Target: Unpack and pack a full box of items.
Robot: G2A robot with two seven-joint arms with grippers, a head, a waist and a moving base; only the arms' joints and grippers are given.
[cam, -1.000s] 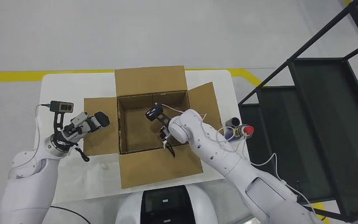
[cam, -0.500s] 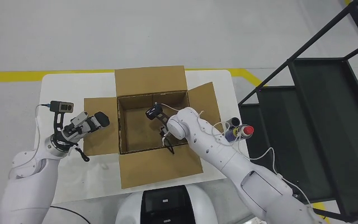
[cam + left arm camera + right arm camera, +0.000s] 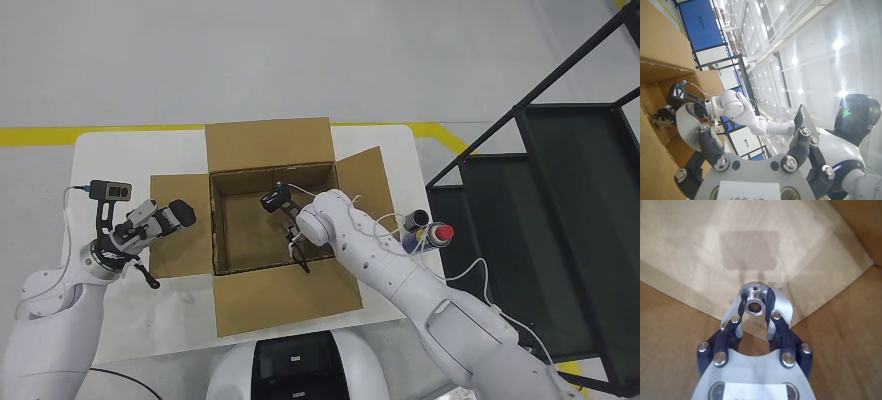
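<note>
My right gripper (image 3: 755, 302) is down inside the open cardboard box (image 3: 270, 150), near its right wall, and its 2 fingers pinch a small metal flanged hub (image 3: 754, 307) by the collar, 1 pad on each side. The hub sits low over the brown box floor; I cannot tell whether it touches the cardboard or hangs just above it. The floor I can see around it is bare, with no other item in view. Outside the box, by the right edge of the table (image 3: 110, 150), stand 2 spray cans, upright and just beside each other: a red-capped can (image 3: 437, 235) and a dark-topped can (image 3: 416, 219). I cannot tell whether they rest on the table itself or on something beside it. My left gripper (image 3: 178, 214) hovers over the box's left flap, fingers spread wide and holding nothing. I judge the unpacking to be nearly finished, with the cans out and the hub as the last piece in the box, though the same layout would also fit the hub being the 1st piece going back in. Either way, most of the packing is left: the 2 cans are outside, all 4 flaps lie open, and my left gripper has no job in hand.
</note>
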